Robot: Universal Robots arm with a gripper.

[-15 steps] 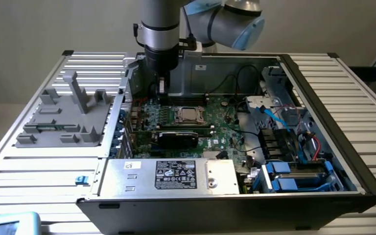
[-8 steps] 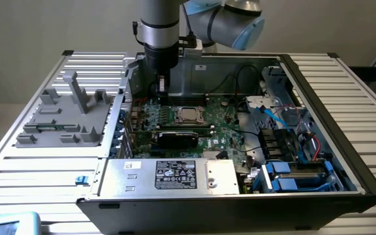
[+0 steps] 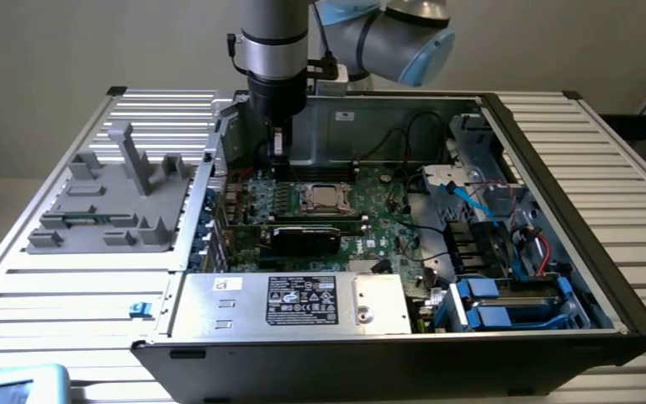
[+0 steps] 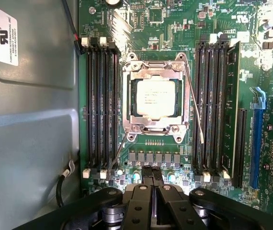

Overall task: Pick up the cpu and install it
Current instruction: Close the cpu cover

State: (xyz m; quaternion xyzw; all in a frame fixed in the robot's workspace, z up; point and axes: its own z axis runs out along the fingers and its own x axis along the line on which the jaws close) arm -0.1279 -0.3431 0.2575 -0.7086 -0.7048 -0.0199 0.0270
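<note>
**Visitor:** One cpu (image 4: pixel 155 98), is that it? Where is it sitting?

**Onlooker:** Flat in the socket frame (image 4: pixel 131 72), silver top up, about the middle of the board (image 4: pixel 141 28). Rows of memory slots (image 4: pixel 100 105) run along both sides of it. A thin wire lever (image 4: pixel 194 100) slants past one edge of the frame.

**Visitor:** And the end effector (image 4: pixel 152 178), has it got hold of anything?

**Onlooker:** No, its fingers are pressed together with nothing between them. It hangs over the board just short of the socket, clear of the cpu.

**Visitor:** From back here I mostly see the arm (image 3: pixel 272 50).

**Onlooker:** It comes straight down into the open case (image 3: pixel 548 168), close to the case's far wall. The cpu lies a little nearer us than the fingertips.

**Visitor:** What's the black thing on this side of the chip?

**Onlooker:** The graphics card (image 3: pixel 306 236), just on our side of the socket. Nearer again is the power supply (image 3: pixel 300 301) with its black label, against the case's near wall.

**Visitor:** And the case?

**Onlooker:** It lies open on the slatted desk (image 3: pixel 592 126), about mid-desk. A grey jig (image 3: pixel 115 202) rests on the desk beside it, toward the desk's edge at the exterior view's left.
</note>
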